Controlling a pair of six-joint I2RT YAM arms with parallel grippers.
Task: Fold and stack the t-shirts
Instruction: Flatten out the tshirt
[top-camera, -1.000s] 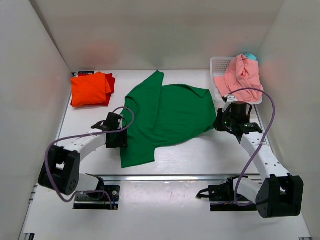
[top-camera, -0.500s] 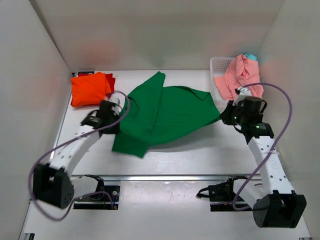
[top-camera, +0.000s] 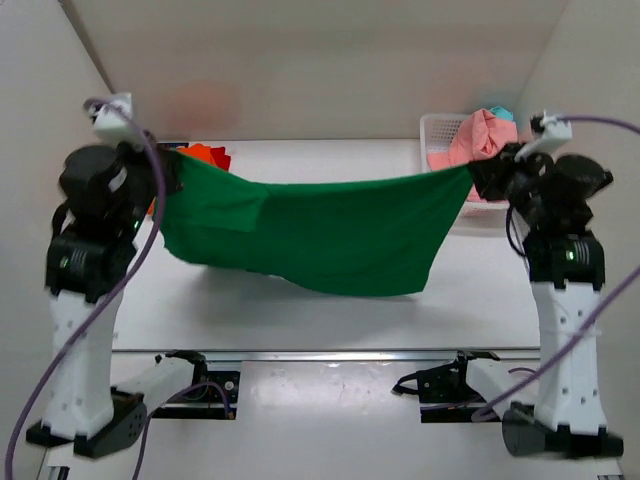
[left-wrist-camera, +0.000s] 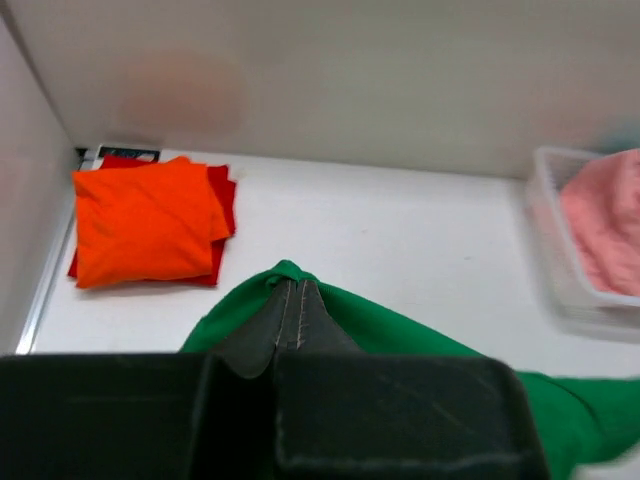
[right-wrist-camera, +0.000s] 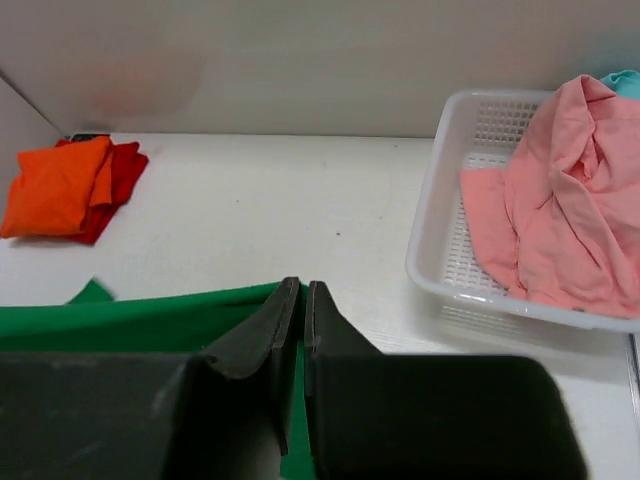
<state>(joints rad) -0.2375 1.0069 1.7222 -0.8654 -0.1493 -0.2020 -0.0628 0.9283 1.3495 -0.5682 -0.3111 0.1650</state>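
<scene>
Two corners of the green shirt (top-camera: 320, 235) are pinched: the left claw (left-wrist-camera: 293, 290) and right claw (right-wrist-camera: 297, 290) are each clamped tight on it, stretching it between them. Whether its sagging hem touches the surface (left-wrist-camera: 400, 250) is unclear. Beyond the left claw, the orange shirt (left-wrist-camera: 145, 220) hides most of the red shirt (left-wrist-camera: 222, 195). Right of the right claw, the pink shirt (right-wrist-camera: 560, 220) lies in the basket (right-wrist-camera: 440, 240), cut off at the frame edge.

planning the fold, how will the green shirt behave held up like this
Probably very floppy: the green t-shirt sags in a curve between the left pincer and right pincer. Likely light, since small pinches at two edges carry it. It may slip if tugged: each grip holds little cloth.
</scene>
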